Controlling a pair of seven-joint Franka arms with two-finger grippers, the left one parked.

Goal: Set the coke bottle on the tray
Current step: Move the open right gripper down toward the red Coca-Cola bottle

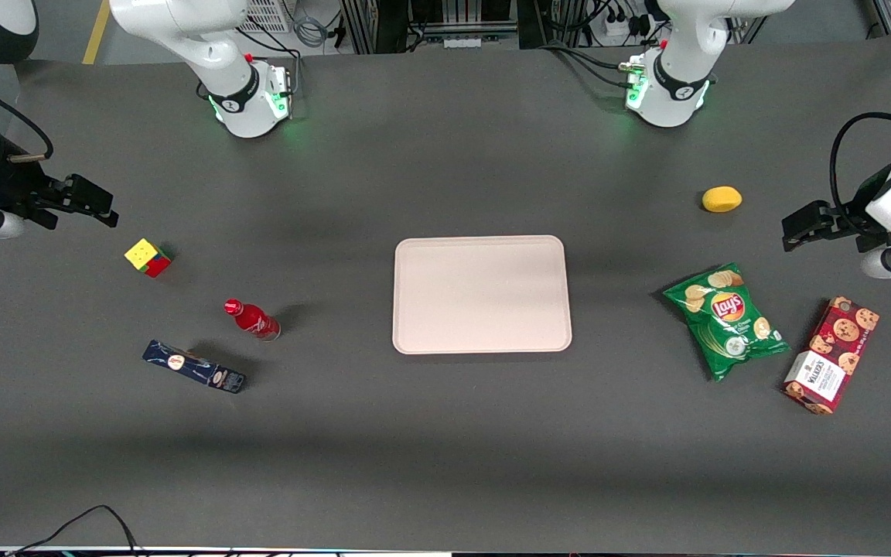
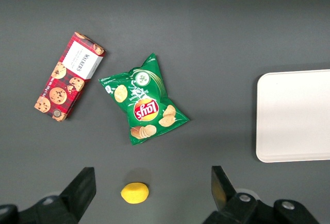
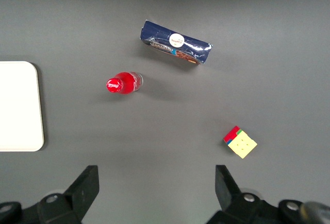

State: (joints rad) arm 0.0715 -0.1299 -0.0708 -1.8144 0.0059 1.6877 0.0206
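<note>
The right arm's black two-finger gripper (image 1: 101,207) hangs with fingers spread, empty, at the working arm's end of the table. The small red coke bottle (image 1: 252,319) stands upright, nearer the front camera than the gripper, well apart from the pale pinkish-beige rectangular tray (image 1: 482,295).

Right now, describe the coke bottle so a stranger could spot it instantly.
Start at the big pale tray mid-table and look toward the working arm's end, where the end effector is open above the table. The coke bottle stands between a Rubik's cube and a dark blue box: the only red-capped thing.
</note>
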